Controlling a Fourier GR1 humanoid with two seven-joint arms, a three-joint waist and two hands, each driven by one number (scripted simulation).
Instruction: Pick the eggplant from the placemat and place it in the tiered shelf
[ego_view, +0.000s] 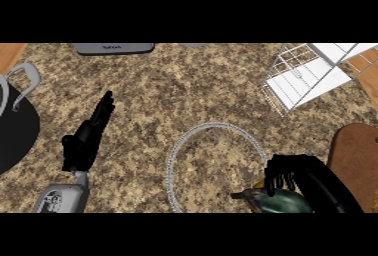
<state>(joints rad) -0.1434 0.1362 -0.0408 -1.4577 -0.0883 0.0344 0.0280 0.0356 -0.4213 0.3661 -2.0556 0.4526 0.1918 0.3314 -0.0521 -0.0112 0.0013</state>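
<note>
At the lower right, a dark greenish eggplant (279, 202) lies on the right edge of a round placemat (179, 145). The mat has the counter's pattern and a pale rim. My right hand (303, 172) sits on top of the eggplant with its fingers curled over it, hiding most of it. The white wire tiered shelf (310, 75) stands at the upper right, well away from the hand. My left hand (87, 137) is at the left with straight fingers pointing up, holding nothing.
A brown wooden board (358, 155) lies at the right edge beside my right hand. A black pan (13, 135) with a grey handle (26, 75) fills the left edge. A grey flat object (114, 48) lies at the counter's far edge.
</note>
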